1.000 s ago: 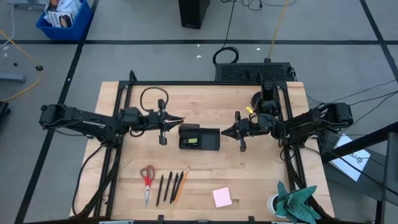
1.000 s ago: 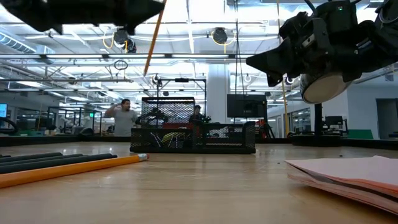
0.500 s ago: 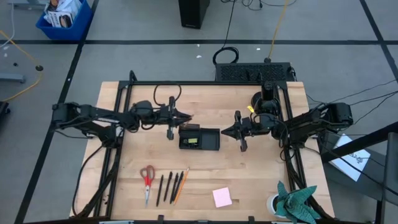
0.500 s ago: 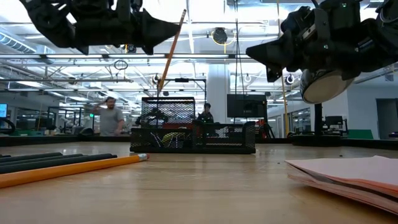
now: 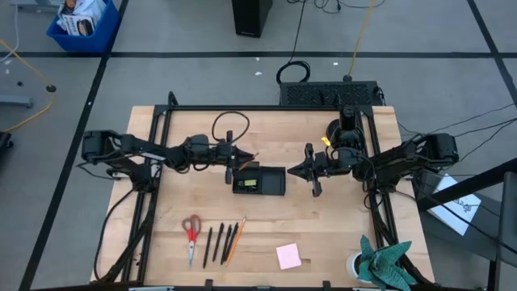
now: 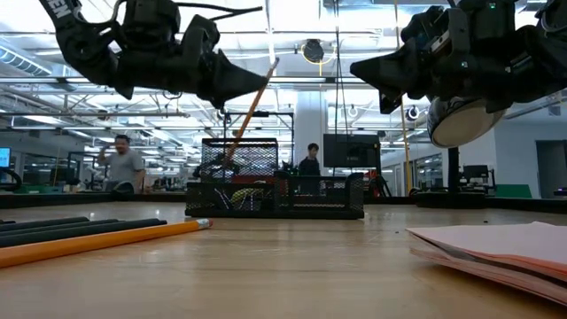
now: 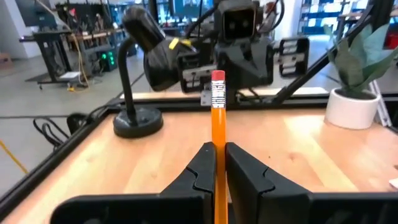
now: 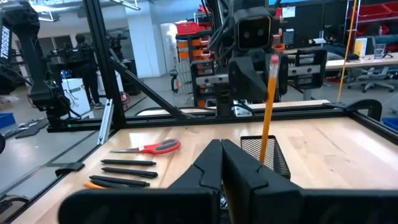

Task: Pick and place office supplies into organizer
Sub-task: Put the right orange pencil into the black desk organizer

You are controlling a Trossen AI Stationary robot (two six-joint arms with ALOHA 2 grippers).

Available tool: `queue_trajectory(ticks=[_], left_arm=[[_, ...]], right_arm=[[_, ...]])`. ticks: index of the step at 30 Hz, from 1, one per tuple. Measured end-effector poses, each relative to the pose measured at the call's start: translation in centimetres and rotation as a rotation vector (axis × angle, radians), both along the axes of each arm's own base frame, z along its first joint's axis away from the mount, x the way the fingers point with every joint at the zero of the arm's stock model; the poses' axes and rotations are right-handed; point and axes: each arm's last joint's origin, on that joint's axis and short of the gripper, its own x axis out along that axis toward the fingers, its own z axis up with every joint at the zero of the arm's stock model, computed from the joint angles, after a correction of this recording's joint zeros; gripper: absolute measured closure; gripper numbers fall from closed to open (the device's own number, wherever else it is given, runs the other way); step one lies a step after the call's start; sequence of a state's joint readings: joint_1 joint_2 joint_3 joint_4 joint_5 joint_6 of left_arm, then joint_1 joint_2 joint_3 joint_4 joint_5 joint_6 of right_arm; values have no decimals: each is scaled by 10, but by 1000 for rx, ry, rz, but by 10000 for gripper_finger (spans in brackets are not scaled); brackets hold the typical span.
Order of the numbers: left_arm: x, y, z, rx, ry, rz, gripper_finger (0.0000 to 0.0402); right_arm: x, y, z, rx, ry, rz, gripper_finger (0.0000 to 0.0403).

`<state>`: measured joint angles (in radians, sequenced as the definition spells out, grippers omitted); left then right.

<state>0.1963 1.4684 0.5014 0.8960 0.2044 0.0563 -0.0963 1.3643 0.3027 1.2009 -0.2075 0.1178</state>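
Bright overhead lighting, blurred near foreground

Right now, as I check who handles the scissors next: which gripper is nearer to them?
Left. The left gripper, holding a pencil, hangs at the organizer's left end, nearer the scissors. The right gripper waits beyond the organizer's right end.

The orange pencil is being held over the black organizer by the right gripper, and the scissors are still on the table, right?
Not quite. The left gripper holds the orange pencil, not the right one. The high view shows it at the black organizer's left end, and the left wrist view shows the pencil pinched between that arm's fingers. The right gripper is shut on nothing. The scissors do lie on the table.
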Motion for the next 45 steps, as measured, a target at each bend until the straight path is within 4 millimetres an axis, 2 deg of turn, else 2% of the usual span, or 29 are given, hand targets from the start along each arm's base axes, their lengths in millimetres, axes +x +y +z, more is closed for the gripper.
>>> queue_trajectory(ticks=[24,34,45], left_arm=[[12,3,-42,-38,132,23,376],[13,3,-49,-16,161,18,376],[13,2,-46,-43,142,17,372]], right_arm=[[0,0,3,-35,-33,-3,403],[0,0,3,-35,-33,-3,403],[0,0,3,-35,-32,-3,403]])
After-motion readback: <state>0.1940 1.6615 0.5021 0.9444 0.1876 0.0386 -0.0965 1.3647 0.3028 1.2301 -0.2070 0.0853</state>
